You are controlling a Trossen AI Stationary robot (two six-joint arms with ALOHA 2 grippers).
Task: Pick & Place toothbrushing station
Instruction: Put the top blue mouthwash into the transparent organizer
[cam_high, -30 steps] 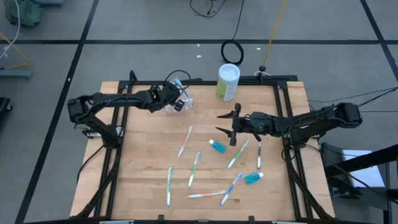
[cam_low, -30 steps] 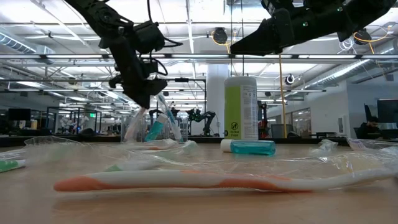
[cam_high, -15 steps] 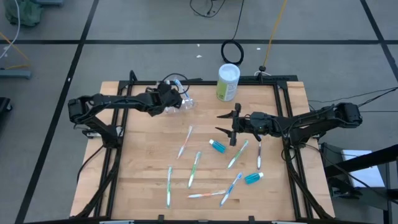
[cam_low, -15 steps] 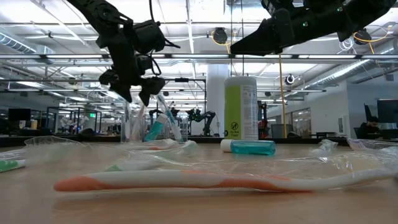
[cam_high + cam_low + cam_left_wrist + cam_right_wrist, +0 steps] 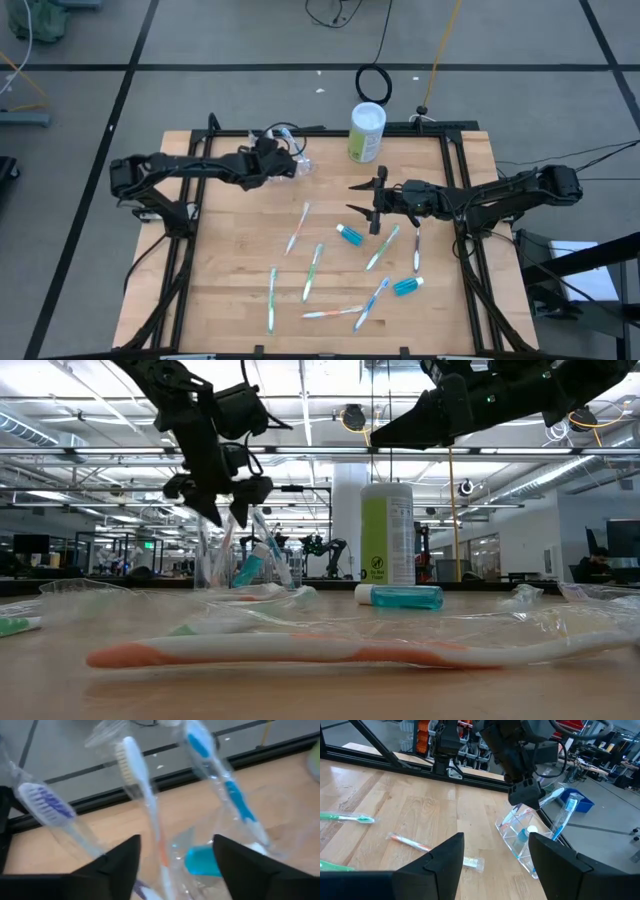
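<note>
Right, clear holder [image 5: 293, 163] stands near the table's [image 5: 230, 250] far edge, left of center, w/ wrapped toothbrushes sticking up out of it and a blue toothpaste tube [image 5: 202, 860] inside. In left wrist view three brush heads show: purple-bristled [image 5: 47, 802], white [image 5: 131, 762], blue-handled [image 5: 220, 780], all in clear wrap. Left gripper [image 5: 272, 160] sits right at the holder, fingers spread wide, one either side of the brushes, not clamped on anything. In low view it hangs just above the holder's top [image 5: 222, 495], jaws apart.

Right gripper [image 5: 366, 205] hovers over mid-table, a bit right of center, fingers parted, nothing between them. A toothpaste tube [image 5: 349, 234] lies just below it in the high view, green-handled brush [image 5: 382, 247] beside that.

Loose items on the wood: orange-handled brush [image 5: 298, 228], green brush [image 5: 313, 271], another green-ish one [image 5: 271, 298] near the front, blue brush [image 5: 372, 302] crossing a pale one [image 5: 332, 313], purple brush [image 5: 417, 250] toward the right, 2nd toothpaste tube [image 5: 407, 286] nearby. White-and-green canister [image 5: 366, 132] upright at the far edge, right of the holder, apart from it.

Low view: orange brush in wrap [image 5: 300, 651] lies closest to camera, tube [image 5: 400, 596] behind it, canister [image 5: 387, 534] farther back
</note>
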